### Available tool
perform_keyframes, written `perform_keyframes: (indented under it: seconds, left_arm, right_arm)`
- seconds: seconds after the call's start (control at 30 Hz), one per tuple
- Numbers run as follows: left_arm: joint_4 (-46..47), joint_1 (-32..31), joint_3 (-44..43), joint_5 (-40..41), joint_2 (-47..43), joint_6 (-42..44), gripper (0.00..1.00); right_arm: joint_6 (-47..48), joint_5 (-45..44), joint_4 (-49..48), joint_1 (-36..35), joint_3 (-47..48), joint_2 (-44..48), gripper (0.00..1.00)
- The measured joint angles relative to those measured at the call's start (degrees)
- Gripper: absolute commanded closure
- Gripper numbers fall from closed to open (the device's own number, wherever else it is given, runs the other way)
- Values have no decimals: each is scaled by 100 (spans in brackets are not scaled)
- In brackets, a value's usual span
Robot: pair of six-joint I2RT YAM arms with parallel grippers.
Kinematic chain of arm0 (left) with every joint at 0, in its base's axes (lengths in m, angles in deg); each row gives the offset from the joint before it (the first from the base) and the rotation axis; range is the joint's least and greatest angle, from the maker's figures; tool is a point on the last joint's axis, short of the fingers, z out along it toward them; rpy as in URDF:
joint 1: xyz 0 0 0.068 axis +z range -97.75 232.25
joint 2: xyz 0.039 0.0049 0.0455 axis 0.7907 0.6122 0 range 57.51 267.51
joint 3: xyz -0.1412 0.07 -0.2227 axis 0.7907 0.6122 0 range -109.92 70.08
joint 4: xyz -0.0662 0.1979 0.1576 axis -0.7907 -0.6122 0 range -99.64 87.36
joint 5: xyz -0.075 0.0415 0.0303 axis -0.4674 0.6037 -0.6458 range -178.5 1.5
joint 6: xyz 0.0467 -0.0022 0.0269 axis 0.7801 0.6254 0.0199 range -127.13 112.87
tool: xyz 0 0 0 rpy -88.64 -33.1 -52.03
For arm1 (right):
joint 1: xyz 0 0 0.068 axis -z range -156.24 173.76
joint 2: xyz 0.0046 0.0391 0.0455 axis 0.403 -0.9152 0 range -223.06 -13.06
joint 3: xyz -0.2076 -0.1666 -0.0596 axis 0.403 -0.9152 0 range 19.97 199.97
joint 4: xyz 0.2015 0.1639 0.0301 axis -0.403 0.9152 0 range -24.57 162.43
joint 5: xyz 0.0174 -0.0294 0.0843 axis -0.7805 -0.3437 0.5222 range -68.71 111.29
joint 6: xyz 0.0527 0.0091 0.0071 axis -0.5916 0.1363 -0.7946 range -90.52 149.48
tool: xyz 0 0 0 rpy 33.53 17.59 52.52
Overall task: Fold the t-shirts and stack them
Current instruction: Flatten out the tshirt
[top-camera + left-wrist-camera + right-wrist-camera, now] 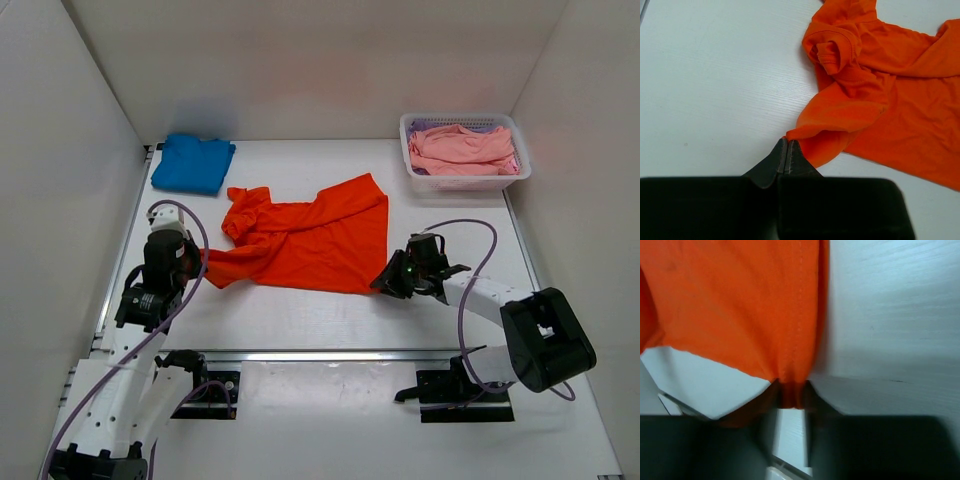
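**Both sets of fingers clamped on the orange shirt's near corners**

My left fingers [785,150] are pressed flat together, no gap between them. At their tips is a bunched corner of the orange t-shirt [880,100]. The cloth rises in a small fold to meet the tips and drapes off past the right-hand finger. From that corner the shirt runs away from me and to the right, with a rolled sleeve lying further out on the white surface [715,75].

My right fingers [810,402] are drawn narrow on a thin pleat of the same orange t-shirt [740,305]. The hem comes down between them, and its stitched seam runs straight up from the pinch. The cloth fans out above and to the left, and bare surface shows to the right.

From above, the orange t-shirt [310,235] lies spread but rumpled in the middle of the surface [300,320]. My left fingers [197,262] are at its near left corner and my right fingers [388,278] at its near right corner. The shirt's body lies between the two and beyond them. Its far right corner points toward the white basket [465,183].

The blue t-shirt [193,163] sits folded at the far left, just beyond the orange one's collar end and apart from both sets of fingers. The pink t-shirts [460,148] are heaped inside the basket at the far right, well away from my right fingers.
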Motion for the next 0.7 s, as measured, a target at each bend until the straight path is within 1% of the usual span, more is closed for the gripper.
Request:
perform_keyframes:
  seconds: [0.03,0.2,0.3,0.37,0.43,0.53,0.57,0.7]
  left_arm:
    - [22,4,22,-20,-9,-13,100]
    - [114,136,107,-468,35,-192,100]
    - [258,304,-79,-955,341,-437,100]
    - [389,393,-691,-1340,881,-669,100]
    - [597,420,-1362,-1572,1314,-866,100]
    - [909,531,-2577,-1912,1786,-1226,100]
    - [1021,640,-3307,-2002,1937,-1453,100]
    - [1121,625,-4503,-1904,1943,-1757,100]
  right_arm:
    - [-26,2,-9,-20,-20,-2,100]
    - [103,28,229,37,33,-2,100]
    - [479,-11,785,144,595,42,100]
    - [804,-13,1211,297,1329,74,100]
    - [1189,-22,1541,455,2376,96,100]
    - [1700,-50,1786,581,3897,177,100]
    - [1965,-87,1867,616,4607,337,100]
    - [2308,-197,2240,592,5410,966,100]
